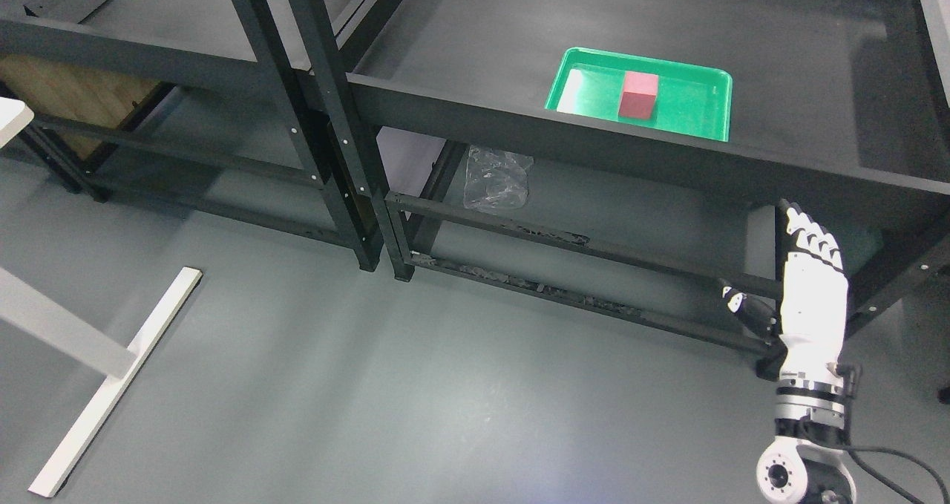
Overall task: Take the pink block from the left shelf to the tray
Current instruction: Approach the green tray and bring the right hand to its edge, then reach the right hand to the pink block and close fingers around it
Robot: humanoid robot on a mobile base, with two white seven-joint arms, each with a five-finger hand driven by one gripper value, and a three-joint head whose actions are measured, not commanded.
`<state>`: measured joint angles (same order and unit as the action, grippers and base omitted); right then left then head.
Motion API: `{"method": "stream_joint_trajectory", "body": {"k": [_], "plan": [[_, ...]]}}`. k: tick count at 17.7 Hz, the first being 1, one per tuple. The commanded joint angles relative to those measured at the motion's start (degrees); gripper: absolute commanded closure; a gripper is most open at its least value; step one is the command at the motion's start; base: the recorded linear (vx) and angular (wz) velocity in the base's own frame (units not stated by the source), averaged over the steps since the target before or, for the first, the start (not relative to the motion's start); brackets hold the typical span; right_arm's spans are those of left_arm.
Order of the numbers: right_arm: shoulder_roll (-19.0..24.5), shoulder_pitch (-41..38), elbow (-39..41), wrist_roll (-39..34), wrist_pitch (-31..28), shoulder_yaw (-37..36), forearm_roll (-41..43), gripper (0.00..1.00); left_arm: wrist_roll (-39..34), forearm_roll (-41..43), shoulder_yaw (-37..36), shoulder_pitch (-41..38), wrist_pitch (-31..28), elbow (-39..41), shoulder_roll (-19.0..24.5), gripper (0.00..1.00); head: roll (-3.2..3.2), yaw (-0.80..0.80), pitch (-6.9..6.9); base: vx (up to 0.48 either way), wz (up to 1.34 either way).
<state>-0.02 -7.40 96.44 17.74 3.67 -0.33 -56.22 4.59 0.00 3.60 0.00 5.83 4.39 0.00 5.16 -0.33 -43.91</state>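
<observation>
Your right hand (810,289) rises from the lower right, fingers (815,238) straight and relaxed, holding nothing, in front of and below the dark shelf (779,81). Up and to its left, a green tray (705,114) sits on that shelf, with the pink block (639,94) standing inside it

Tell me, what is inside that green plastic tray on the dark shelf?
A single pink block stands inside the green plastic tray. The shelf's front rail hides the tray's near edge.
</observation>
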Motion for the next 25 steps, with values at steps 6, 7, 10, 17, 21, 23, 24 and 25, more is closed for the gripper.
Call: {"method": "stream_joint_trajectory", "body": {"k": [6,7,10,17,21,23,24,25], "plan": [[-0.98,1.25,-0.11,0.1,0.19,0.15,-0.03,0.01,-0.02,0.09,0.0,-0.53,-0.03,0.0,1.0,0.0,0.0,0.0,0.0,0.273,0.04],[-0.98,1.33,-0.11,0.1,0.19,0.33,-0.03,0.01,-0.02,0.09,0.0,-0.53,-0.03,0.0,1.0,0.0,0.0,0.0,0.0,0.275,0.04],[-0.98,1.6,-0.2,-0.68,0.11,1.38,0.23,0.01,-0.02,0.09,0.0,-0.53,-0.03,0.0,1.0,0.0,0.0,0.0,0.0,0.277,0.03],[-0.98,2.3,-0.28,-5.95,0.02,1.56,0.58,0.01,-0.02,0.09,0.0,-0.53,-0.03,0.0,1.0,0.0,0.0,0.0,0.0,0.259,0.06],[-0.98,1.78,-0.28,-13.58,-0.24,2.0,1.46,0.01,-0.02,0.09,0.0,-0.53,-0.03,0.0,1.0,0.0,0.0,0.0,0.0,0.242,0.05],[-0.98,1.34,-0.28,-17.81,-1.56,1.91,1.55,0.01,-0.02,0.09,0.0,-0.53,-0.11,0.0,1.0,0.0,0.0,0.0,0.0,0.215,0.02],[-0.98,1.33,-0.28,-18.52,-1.65,1.91,1.55,0.01,-0.02,0.09,0.0,-0.53,-0.03,0.0,1.0,0.0,0.0,0.0,0.0,0.206,0.0],[-0.98,1.33,-0.28,-18.62,-1.74,1.91,1.55,0.01,-0.02,0.09,0.0,-0.53,-0.03,0.0,1.0,0.0,0.0,0.0,0.0,0.206,0.0]]}}
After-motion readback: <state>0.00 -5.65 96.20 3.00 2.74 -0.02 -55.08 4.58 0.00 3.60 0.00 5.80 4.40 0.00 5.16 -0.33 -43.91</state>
